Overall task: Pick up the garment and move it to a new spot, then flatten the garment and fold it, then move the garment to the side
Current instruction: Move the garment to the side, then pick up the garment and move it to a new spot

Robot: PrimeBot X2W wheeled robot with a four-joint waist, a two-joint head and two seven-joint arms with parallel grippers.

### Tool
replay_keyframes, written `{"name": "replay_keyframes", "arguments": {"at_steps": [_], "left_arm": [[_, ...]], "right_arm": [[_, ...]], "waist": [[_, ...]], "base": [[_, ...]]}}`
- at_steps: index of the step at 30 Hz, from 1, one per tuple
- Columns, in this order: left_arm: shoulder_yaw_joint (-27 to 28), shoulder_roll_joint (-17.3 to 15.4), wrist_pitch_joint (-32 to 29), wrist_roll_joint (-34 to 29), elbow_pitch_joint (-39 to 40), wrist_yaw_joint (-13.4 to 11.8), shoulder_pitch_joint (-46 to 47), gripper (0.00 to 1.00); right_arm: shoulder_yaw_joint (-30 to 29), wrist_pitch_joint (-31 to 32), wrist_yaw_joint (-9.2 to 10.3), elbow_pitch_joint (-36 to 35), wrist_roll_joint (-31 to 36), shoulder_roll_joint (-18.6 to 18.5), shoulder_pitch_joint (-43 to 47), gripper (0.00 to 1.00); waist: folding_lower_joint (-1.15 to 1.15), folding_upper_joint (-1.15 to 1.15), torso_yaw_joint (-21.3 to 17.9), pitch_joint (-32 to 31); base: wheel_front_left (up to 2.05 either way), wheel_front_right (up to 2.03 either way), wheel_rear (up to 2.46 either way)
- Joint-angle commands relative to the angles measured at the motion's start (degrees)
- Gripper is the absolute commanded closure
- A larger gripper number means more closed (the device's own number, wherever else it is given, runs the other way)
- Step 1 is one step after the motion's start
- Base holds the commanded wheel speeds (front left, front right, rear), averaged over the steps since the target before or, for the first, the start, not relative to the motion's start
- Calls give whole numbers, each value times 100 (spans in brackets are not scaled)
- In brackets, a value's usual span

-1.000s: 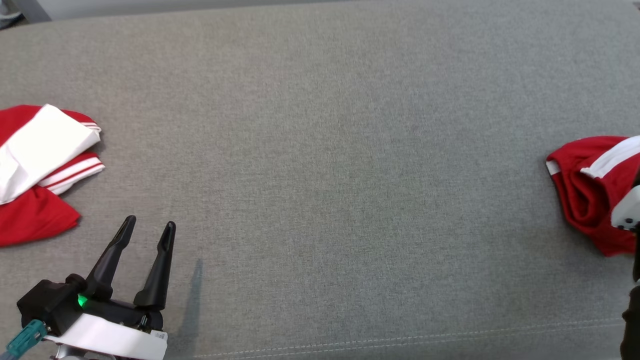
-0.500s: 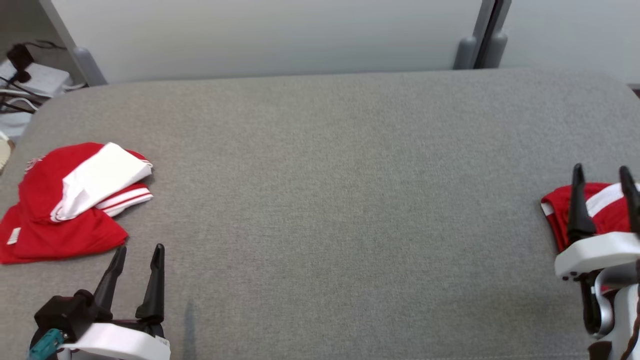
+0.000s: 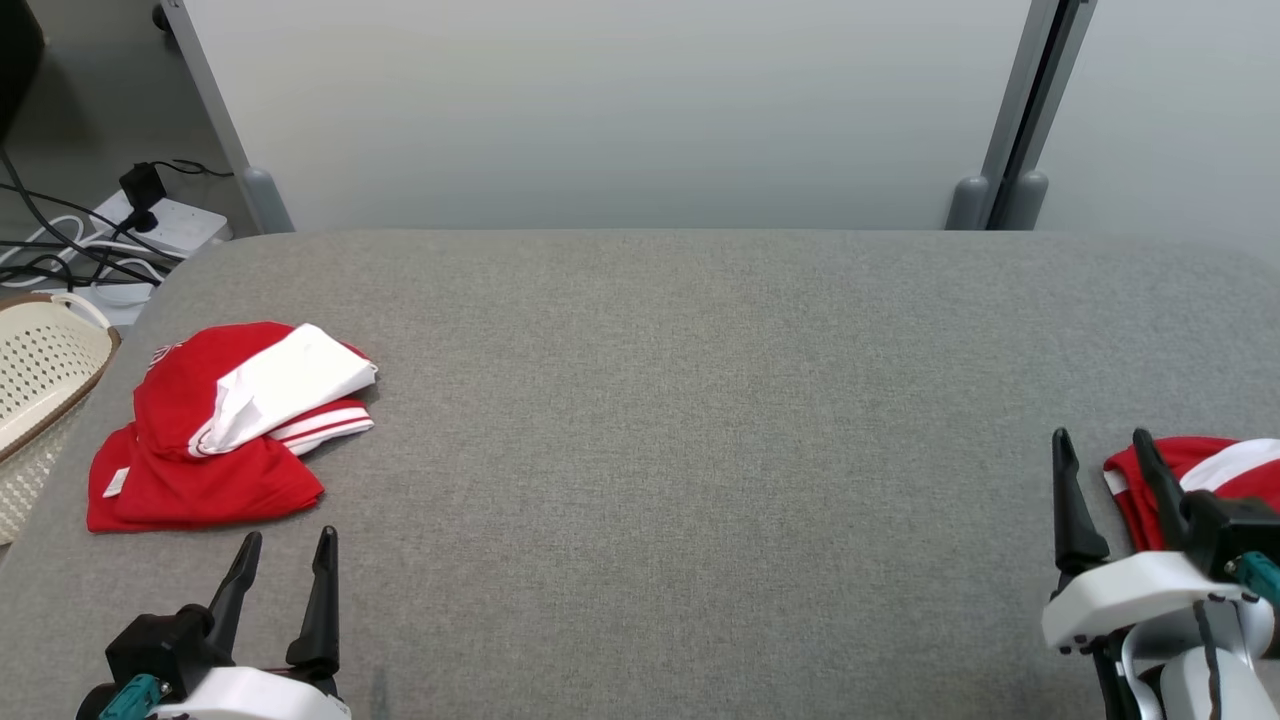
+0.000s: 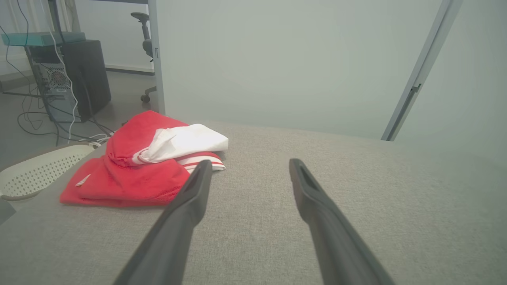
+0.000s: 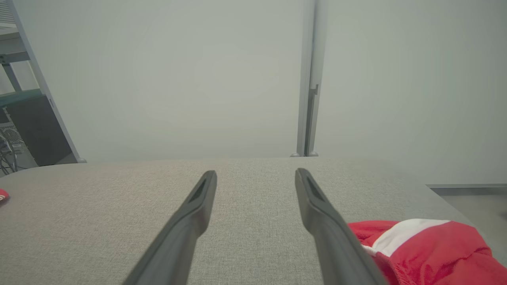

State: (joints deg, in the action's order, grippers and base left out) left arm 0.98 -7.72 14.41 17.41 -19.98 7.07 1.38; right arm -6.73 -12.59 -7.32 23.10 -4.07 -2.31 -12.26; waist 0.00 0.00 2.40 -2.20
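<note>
**Now both end effectors hover spread and empty**

The left end effector [image 3: 288, 538] points away from the robot, fingers parted, just short of the folded red-and-white garment [image 3: 200, 440] at the left of the grey tabletop [image 3: 700, 450]. The right end effector [image 3: 1100, 437] is posed alike, fingers apart, with the crumpled red-and-white garment [image 3: 1215, 465] just beside its outer finger. Since half a second ago the head camera has tipped up, bringing in more wall and a basket [image 3: 40, 370]. Both garments lie as before.

folded garment [image 3: 200, 470]: red-white, stacked flat, far left | crumpled garment [image 3: 1215, 455]: red-white, far right
</note>
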Motion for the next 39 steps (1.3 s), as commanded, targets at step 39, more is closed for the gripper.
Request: {"name": "replay_keyframes", "arguments": {"at_steps": [39], "left_arm": [[634,-220,59,122,-468,42,389,0]], "right_arm": [[1009,-240,-17,542,-384,-56,-514,0]], "waist": [[0,0,2716,260]], "base": [[0,0,0]]}}
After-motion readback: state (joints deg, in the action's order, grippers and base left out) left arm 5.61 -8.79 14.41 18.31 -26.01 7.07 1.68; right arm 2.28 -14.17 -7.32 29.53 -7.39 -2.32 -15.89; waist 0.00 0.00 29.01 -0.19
